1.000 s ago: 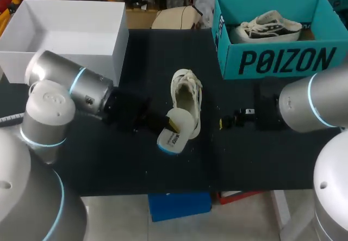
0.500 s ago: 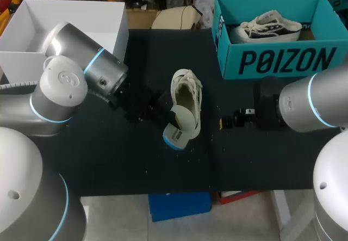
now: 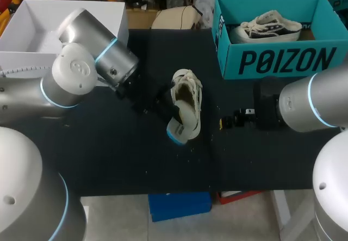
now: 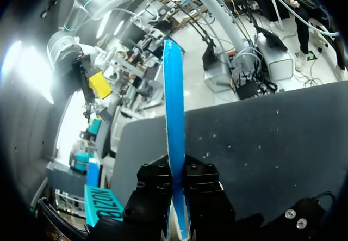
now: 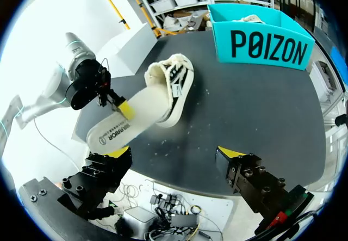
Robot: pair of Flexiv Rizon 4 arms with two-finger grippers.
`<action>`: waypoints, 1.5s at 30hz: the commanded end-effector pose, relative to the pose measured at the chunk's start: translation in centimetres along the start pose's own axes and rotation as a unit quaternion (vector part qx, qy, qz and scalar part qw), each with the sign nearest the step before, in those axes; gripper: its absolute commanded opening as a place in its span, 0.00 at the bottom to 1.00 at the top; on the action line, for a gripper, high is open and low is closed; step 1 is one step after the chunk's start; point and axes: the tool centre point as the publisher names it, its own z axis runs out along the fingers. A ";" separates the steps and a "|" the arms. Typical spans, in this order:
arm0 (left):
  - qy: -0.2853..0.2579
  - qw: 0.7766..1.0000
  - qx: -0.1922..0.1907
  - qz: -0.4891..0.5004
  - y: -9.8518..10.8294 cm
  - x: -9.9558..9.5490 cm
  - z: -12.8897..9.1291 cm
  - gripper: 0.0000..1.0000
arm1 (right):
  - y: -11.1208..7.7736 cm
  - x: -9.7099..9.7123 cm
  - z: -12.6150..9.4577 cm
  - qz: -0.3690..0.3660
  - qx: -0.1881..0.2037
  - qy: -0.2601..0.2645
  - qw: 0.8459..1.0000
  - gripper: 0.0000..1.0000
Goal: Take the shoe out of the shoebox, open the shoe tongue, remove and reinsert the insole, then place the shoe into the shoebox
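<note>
Black matte surface [image 3: 109,154] makes the dark left gripper [image 4: 175,178] hard to pick out from above. Its wrist view shows it clamped on the thin insole [image 4: 174,110], blue-backed and seen edge-on. The insole's toe end is hidden inside the cream laced shoe [image 3: 187,91] mid-surface. The right gripper [image 5: 174,154] hangs released near the right edge. The teal cardboard shoebox [image 3: 272,61] sits at the far right corner.

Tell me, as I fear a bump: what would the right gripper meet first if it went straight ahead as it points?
Probably the shoe: the open right gripper points across the table at its side, near the heel where the insole sticks out. Depth is hard to judge.
</note>
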 end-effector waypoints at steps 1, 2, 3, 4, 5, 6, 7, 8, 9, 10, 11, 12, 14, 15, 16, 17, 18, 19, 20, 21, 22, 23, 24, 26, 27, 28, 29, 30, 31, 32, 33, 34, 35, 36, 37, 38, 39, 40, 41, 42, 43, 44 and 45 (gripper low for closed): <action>0.021 1.000 0.005 0.000 1.6 -0.3 0.5 0.00 | -0.1 0.0 0.0 0.000 0.000 0.001 1.000 1.00; 0.023 1.000 0.004 0.000 1.8 -0.3 0.5 0.00 | -0.1 0.0 0.0 0.000 0.000 0.001 1.000 1.00; 0.030 1.000 0.001 0.001 2.1 -0.3 0.5 0.00 | -0.1 0.0 0.0 0.000 0.000 0.001 1.000 1.00; 0.034 0.999 -0.002 0.002 2.4 -0.3 0.5 0.00 | -0.1 0.0 0.0 0.000 0.000 0.001 1.000 1.00; 0.035 0.999 -0.002 0.002 2.7 -0.3 0.6 0.00 | -0.1 0.0 0.0 0.000 0.000 0.001 1.000 1.00; 0.035 0.999 -0.001 0.002 3.0 -0.3 0.6 0.00 | -0.1 0.0 0.0 0.000 0.000 0.001 1.000 1.00; 0.035 0.999 0.000 0.002 3.3 -0.3 0.7 0.00 | -0.1 0.0 0.0 0.000 0.000 0.001 1.000 1.00; 0.036 0.999 -0.001 0.002 3.6 -0.3 0.7 0.00 | -0.1 0.0 0.0 0.000 0.000 0.001 1.000 1.00; 0.037 0.999 -0.001 0.001 3.8 -0.3 0.8 0.00 | -0.1 0.0 0.0 0.000 0.000 0.001 1.000 1.00; 0.037 0.999 -0.001 0.001 4.1 -0.3 0.8 0.00 | -0.1 0.0 0.0 0.000 0.000 0.001 1.000 1.00; 0.038 0.999 -0.002 0.001 4.5 -0.3 0.9 0.00 | -0.1 0.0 0.0 0.000 0.000 0.001 1.000 1.00; 0.039 0.999 -0.002 0.000 4.8 -0.3 0.9 0.00 | -0.1 0.0 0.0 0.000 0.000 0.001 1.000 1.00; 0.040 0.999 -0.006 -0.002 5.4 -0.3 1.0 0.00 | -0.1 0.0 0.0 0.000 0.000 0.001 1.000 1.00; 0.043 0.999 -0.009 -0.003 5.7 -0.2 1.0 0.00 | -0.1 0.0 0.0 0.000 0.000 0.001 1.000 1.00; 0.045 0.999 -0.011 -0.004 6.1 -0.2 1.1 0.00 | -0.1 0.0 0.0 0.000 0.000 0.001 1.000 1.00; 0.045 0.999 -0.013 -0.006 6.4 -0.1 1.1 0.00 | -0.1 0.0 0.0 0.000 0.000 0.001 1.000 1.00; 0.046 0.999 -0.016 -0.007 6.7 -0.1 1.1 0.00 | -0.1 0.0 0.0 0.000 0.000 0.001 1.000 1.00; 0.048 0.999 -0.019 -0.008 7.1 0.0 1.0 0.00 | -0.1 0.0 0.0 0.000 0.000 0.001 1.000 1.00; 0.048 0.999 -0.022 -0.010 7.4 0.0 1.0 0.00 | -0.1 0.0 0.0 0.000 0.000 0.001 1.000 1.00; 0.047 0.999 -0.023 -0.012 7.7 0.0 1.0 0.00 | -0.1 0.0 0.0 0.000 0.000 0.001 1.000 1.00; 0.049 0.998 -0.029 -0.013 8.0 0.1 1.0 0.00 | -0.1 0.0 0.0 0.000 0.000 0.001 1.000 1.00; 0.052 0.998 -0.033 -0.015 8.2 0.1 1.0 0.00 | -0.1 0.0 0.0 0.000 0.000 0.001 1.000 1.00; 0.053 0.998 -0.035 -0.016 8.5 0.1 1.0 0.00 | -0.1 0.0 0.0 0.000 0.000 0.001 1.000 1.00; 0.055 0.997 -0.042 -0.020 8.8 0.2 0.9 0.00 | -0.1 0.0 0.0 0.000 0.000 0.001 1.000 1.00; 0.057 0.997 -0.042 -0.023 8.8 0.2 0.9 0.00 | -0.1 0.0 0.0 0.000 0.000 0.001 1.000 1.00; 0.056 0.997 -0.043 -0.023 8.7 0.0 0.8 0.31 | -0.1 0.0 0.0 0.000 0.000 0.001 1.000 1.00; 0.051 0.998 -0.042 -0.024 8.6 0.0 0.7 0.36 | -0.1 0.0 0.0 0.000 0.000 0.001 1.000 1.00; 0.047 0.998 -0.040 -0.024 8.3 -0.2 0.6 0.44 | -0.1 0.0 0.0 0.000 0.000 0.001 1.000 1.00; 0.045 0.998 -0.039 -0.023 7.9 -0.2 0.5 0.44 | -0.1 0.0 0.0 0.000 0.000 0.001 1.000 1.00; 0.045 0.998 -0.039 -0.024 7.5 -0.1 0.3 0.45 | -0.1 0.0 0.0 0.000 0.000 0.001 1.000 1.00; 0.043 0.998 -0.038 -0.025 7.2 -0.1 0.1 0.46 | -0.1 0.0 0.0 0.000 0.000 0.001 1.000 1.00; 0.040 0.998 -0.035 -0.027 6.8 -0.1 -0.1 0.46 | -0.1 0.0 0.0 0.000 0.000 0.001 1.000 1.00; 0.040 0.998 -0.036 -0.027 6.5 0.0 -0.3 0.47 | -0.1 0.0 0.0 0.000 0.000 0.001 1.000 1.00; 0.044 0.998 -0.039 -0.028 6.0 0.1 -0.4 0.47 | -0.1 0.0 0.0 0.000 0.000 0.001 1.000 1.00; 0.047 0.998 -0.038 -0.028 5.2 0.1 -0.5 0.47 | -0.1 0.0 0.0 0.000 0.000 0.001 1.000 1.00; 0.048 0.998 -0.036 -0.028 4.8 0.1 -0.5 0.47 | -0.1 0.0 0.0 0.000 0.000 0.001 1.000 1.00; 0.046 0.998 -0.032 -0.027 4.2 0.0 -0.4 0.46 | -0.1 0.0 0.0 0.000 0.000 0.001 1.000 1.00; 0.046 0.998 -0.031 -0.028 3.7 0.1 -0.5 0.45 | -0.1 0.0 0.0 0.000 0.000 0.001 1.000 1.00; 0.047 0.998 -0.030 -0.027 3.3 0.1 -0.5 0.44 | -0.1 0.0 0.0 0.000 0.000 0.001 1.000 1.00; 0.046 0.998 -0.028 -0.026 3.0 0.1 -0.5 0.43 | -0.1 0.0 0.0 0.000 0.000 0.001 1.000 1.00; 0.044 0.998 -0.025 -0.027 2.6 0.1 -0.4 0.42 | -0.1 0.0 0.0 0.000 0.000 0.001 1.000 1.00; 0.045 0.998 -0.023 -0.027 2.4 0.1 -0.3 0.42 | -0.1 0.0 0.0 0.000 0.000 0.001 1.000 1.00; 0.049 0.998 -0.020 -0.026 2.1 0.1 -0.1 0.41 | -0.1 0.0 0.0 0.000 0.000 0.001 1.000 1.00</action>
